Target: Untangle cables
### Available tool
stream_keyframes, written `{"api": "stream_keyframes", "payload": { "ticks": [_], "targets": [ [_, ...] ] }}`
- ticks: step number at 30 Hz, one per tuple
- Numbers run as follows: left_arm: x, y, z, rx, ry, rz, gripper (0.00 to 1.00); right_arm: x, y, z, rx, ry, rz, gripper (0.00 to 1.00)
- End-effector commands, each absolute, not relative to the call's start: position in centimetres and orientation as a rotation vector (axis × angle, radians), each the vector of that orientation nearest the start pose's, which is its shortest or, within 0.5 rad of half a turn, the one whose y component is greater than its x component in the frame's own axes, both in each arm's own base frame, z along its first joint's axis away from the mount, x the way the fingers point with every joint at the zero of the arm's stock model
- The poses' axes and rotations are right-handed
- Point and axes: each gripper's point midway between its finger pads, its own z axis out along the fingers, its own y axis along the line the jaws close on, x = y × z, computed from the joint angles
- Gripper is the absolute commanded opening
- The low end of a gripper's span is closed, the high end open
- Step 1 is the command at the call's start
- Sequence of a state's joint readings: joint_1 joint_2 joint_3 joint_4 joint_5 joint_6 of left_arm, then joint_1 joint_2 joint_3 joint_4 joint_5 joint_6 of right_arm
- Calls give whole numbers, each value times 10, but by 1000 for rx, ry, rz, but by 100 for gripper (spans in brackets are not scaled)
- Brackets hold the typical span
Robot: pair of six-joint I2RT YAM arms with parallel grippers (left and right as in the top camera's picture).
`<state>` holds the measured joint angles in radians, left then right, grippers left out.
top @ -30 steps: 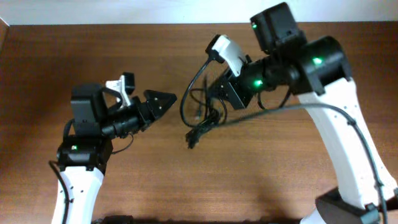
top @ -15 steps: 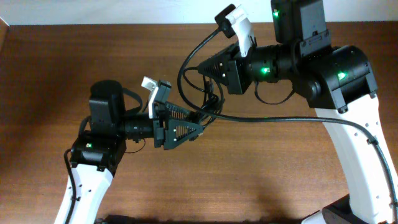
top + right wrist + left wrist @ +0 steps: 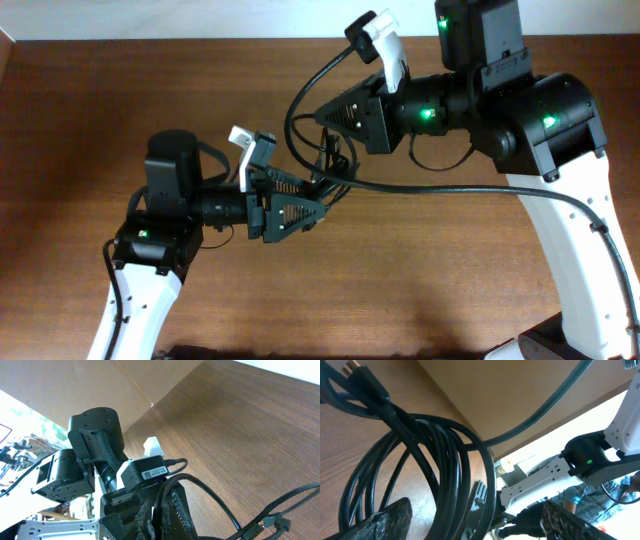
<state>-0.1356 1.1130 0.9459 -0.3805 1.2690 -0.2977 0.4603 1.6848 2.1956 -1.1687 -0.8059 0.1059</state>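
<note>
The cables [image 3: 328, 172] are a bundle of thin black cords hanging between the two arms above the wooden table [image 3: 420, 280]. My right gripper [image 3: 330, 118] is shut on a strand of the bundle and holds it up. In the right wrist view its jaws [image 3: 165, 522] pinch a black loop [image 3: 212, 487], and a plug end [image 3: 272, 522] dangles at the lower right. My left gripper [image 3: 298, 200] is open with its fingers on either side of the bundle. In the left wrist view the coil [image 3: 445, 460] runs between the spread fingers [image 3: 475, 525], and a plug [image 3: 367, 382] shows at the top left.
The right arm's own thick wire [image 3: 450, 190] sweeps across the middle, just behind the bundle, and crosses the left wrist view [image 3: 545, 410]. The left arm's body [image 3: 95, 430] fills the left of the right wrist view. The table's back edge [image 3: 200, 40] meets a pale wall.
Since one second ago my right gripper has lifted the cables up and back. My left gripper has swung right and moved, still open, around the bundle. Little has moved in the last half second.
</note>
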Motion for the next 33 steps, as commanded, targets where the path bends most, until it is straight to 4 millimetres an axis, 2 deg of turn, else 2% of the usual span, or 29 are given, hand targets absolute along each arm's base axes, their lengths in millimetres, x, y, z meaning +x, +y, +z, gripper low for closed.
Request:
{"api": "stream_keyframes", "payload": {
  "ticks": [1, 2, 4, 6, 7, 8, 9, 11, 14, 15, 18, 20, 21, 24, 25, 26, 28, 29, 30, 31, 33],
  "targets": [
    [234, -199, 307, 655, 1925, -1594, 90, 287, 283, 445, -853, 2031, 1201, 4],
    [233, -199, 307, 655, 1925, -1595, 90, 288, 283, 447, -854, 2019, 1200, 4],
    [233, -199, 306, 647, 1935, -1597, 79, 291, 285, 453, -858, 1982, 1195, 4],
    [240, -196, 295, 578, 2000, -1546, 73, 295, 287, 460, -839, 1955, 1205, 4],
    [241, -195, 291, 556, 2026, -1539, 56, 296, 287, 461, -823, 1960, 1214, 4],
    [241, -195, 291, 554, 2027, -1539, 46, 295, 287, 461, -823, 1964, 1214, 4],
    [241, -195, 291, 554, 2027, -1538, 18, 295, 287, 459, -822, 1971, 1216, 4],
    [241, -195, 291, 554, 2027, -1539, 0, 295, 287, 458, -821, 1976, 1217, 4],
    [241, -195, 291, 554, 2027, -1540, 0, 296, 287, 456, -819, 1985, 1217, 4],
    [238, -196, 293, 565, 2019, -1559, 1, 302, 283, 448, -782, 2027, 1162, 4],
    [227, -198, 300, 613, 1984, -1639, 2, 333, 245, 409, -575, 2226, 801, 4],
    [227, -198, 300, 613, 1983, -1640, 4, 348, 216, 394, -470, 2295, 611, 4],
    [224, -199, 302, 626, 1972, -1663, 5, 356, 195, 388, -401, 2325, 511, 4],
    [220, -200, 305, 644, 1958, -1694, 5, 366, 149, 375, -265, 2401, 397, 4],
    [220, -200, 305, 644, 1958, -1692, 7, 365, 128, 367, -202, 2449, 367, 9],
    [220, -200, 305, 644, 1958, -1692, 7, 365, 116, 362, -163, 2478, 349, 13],
    [220, -200, 305, 644, 1958, -1693, 7, 364, 97, 357, -102, 2511, 325, 14],
    [220, -200, 305, 644, 1958, -1694, 7, 362, 93, 355, -90, 2523, 321, 21],
    [220, -200, 305, 644, 1958, -1694, 7, 357, 95, 352, -95, 2549, 330, 53],
    [220, -200, 305, 644, 1957, -1692, 8, 348, 99, 345, -105, 2597, 365, 71],
    [222, -200, 307, 639, 1954, -1695, 8, 333, 117, 341, -189, 2645, 509, 71]
  ]
}}
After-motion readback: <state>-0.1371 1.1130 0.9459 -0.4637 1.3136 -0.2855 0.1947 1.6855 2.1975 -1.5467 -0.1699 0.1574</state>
